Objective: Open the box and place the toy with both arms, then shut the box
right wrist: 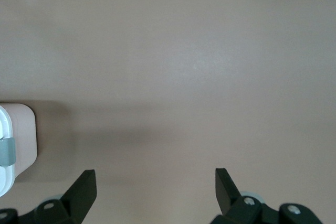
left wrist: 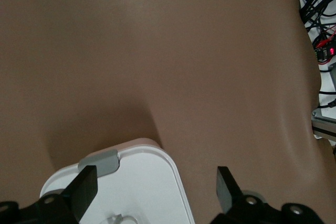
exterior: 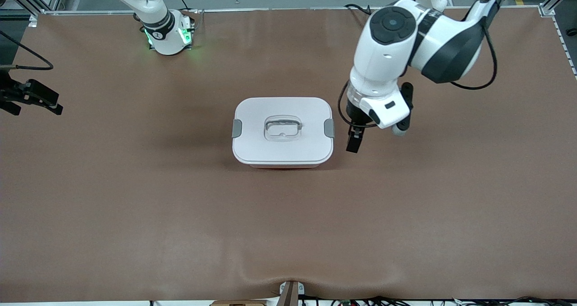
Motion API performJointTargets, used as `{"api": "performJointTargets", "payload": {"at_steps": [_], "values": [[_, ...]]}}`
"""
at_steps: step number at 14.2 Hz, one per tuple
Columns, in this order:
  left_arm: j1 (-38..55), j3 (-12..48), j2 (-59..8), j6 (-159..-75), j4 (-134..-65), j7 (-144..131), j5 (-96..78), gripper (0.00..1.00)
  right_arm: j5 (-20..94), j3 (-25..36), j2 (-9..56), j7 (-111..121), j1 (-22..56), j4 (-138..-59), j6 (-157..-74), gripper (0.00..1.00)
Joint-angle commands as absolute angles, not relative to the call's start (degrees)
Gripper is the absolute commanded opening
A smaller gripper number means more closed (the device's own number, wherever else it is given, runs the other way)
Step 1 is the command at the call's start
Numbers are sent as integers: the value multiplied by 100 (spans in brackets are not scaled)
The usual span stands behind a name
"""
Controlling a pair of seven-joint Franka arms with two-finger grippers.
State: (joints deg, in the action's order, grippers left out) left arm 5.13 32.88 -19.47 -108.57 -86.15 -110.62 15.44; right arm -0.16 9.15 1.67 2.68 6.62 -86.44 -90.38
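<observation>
- the box sits mid-table with its white lid on and a grey clip at each short end; the clear handle is sunk into the lid's middle.
- no toy can be seen in any view.
- the left gripper hangs just beside the box's end toward the left arm's side of the table, about 3 o'clock from the handle in the front view, close to that end's clip.
- its jaws are spread wide and released, nothing between them; in the left wrist view one finger sits over the lid's corner next to the clip, the other finger over bare table.
- the right gripper waits at the edge of the front view, about 9 o'clock from the box and well apart from it.
- its fingers are also released and empty over bare table, with only the box's end and clip showing at the rim of the right wrist view.
</observation>
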Motion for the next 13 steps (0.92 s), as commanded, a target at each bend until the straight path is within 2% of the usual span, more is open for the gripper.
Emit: {"api": "performJointTargets", "payload": {"at_steps": [1,13], "values": [[203,3313,-1854,-10802,-8701,-10085,1398,100,-62,914,141,272,659,-8596,-9026,100],[-1062,3296,-1890,-10661,-8605,-6604,1389,100,-44,914,149,272,677,-8587,-9053,100]]}}
